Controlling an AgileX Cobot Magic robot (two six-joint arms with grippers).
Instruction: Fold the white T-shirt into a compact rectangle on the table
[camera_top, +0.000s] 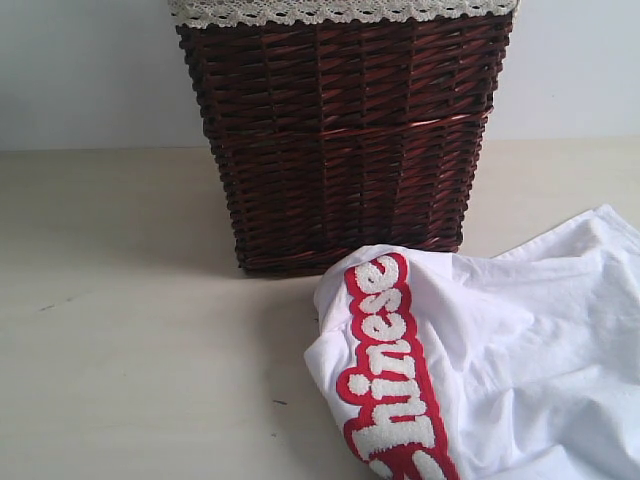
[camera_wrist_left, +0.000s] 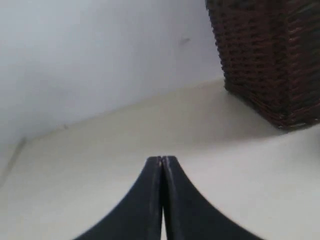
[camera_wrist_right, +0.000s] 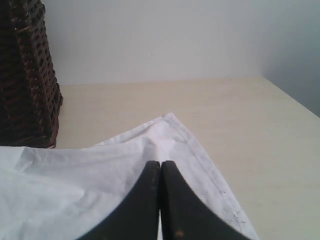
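The left jaws are pressed together with nothing between them; they hang over bare table (camera_wrist_left: 75, 175); the dark wicker basket (camera_wrist_left: 270, 60) stands well ahead of their tips, off toward the other arm's side, against the pale wall (camera_wrist_left: 100, 50). The right jaws are likewise pressed together; no cloth shows between them, and whether they touch the fabric beneath I cannot tell; the white T-shirt (camera_wrist_right: 75, 185) lies spread and rumpled under and around these jaws; a stitched hem corner (camera_wrist_right: 169, 118) points away just ahead of the tips, with bare table beyond it; the basket stands ahead and to the side nearer the other arm. From the exterior view, the shirt is an unfolded heap on the table, on the right arm's side; its fuzzy white lettering (camera_top: 390, 370), outlined in red, runs along a raised fold; the heap's far edge lies at the basket's foot; white lace trim (camera_top: 340, 10) lines the basket's rim.
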